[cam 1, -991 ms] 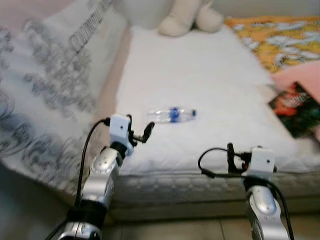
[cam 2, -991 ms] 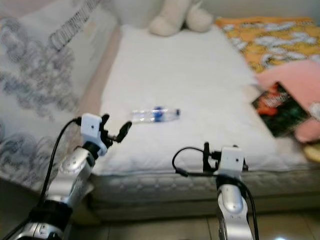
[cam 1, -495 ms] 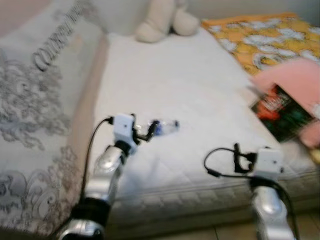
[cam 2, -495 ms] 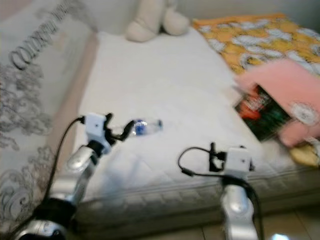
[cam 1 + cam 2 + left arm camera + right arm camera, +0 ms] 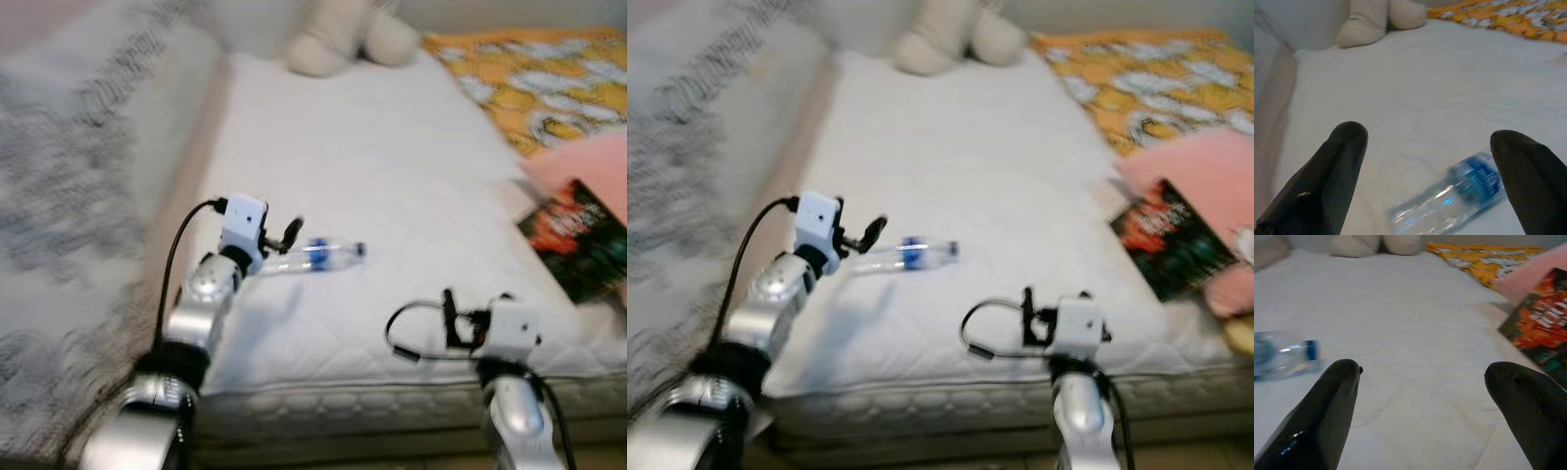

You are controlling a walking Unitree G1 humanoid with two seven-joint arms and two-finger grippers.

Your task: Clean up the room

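Left gripper (image 5: 284,238) spread wide at the plastic water bottle (image 5: 315,257) lying on the white mattress (image 5: 392,166).
From the head views, the bottle is seen on its side mid-bed, its near end just beside the left fingertips, apparently lined up for a grasp; the right gripper (image 5: 1027,315) is held low over the bed's front edge, and a book (image 5: 1164,238) lies near a pink cushion (image 5: 1205,171). Along the left wrist, the bottle (image 5: 1454,198) is framed between parted fingers (image 5: 1327,178), untouched. Along the right wrist, the fingers (image 5: 1327,413) are parted, nothing held.

spread fingers (image 5: 1327,416), bottle (image 5: 1281,355), book (image 5: 1542,325)
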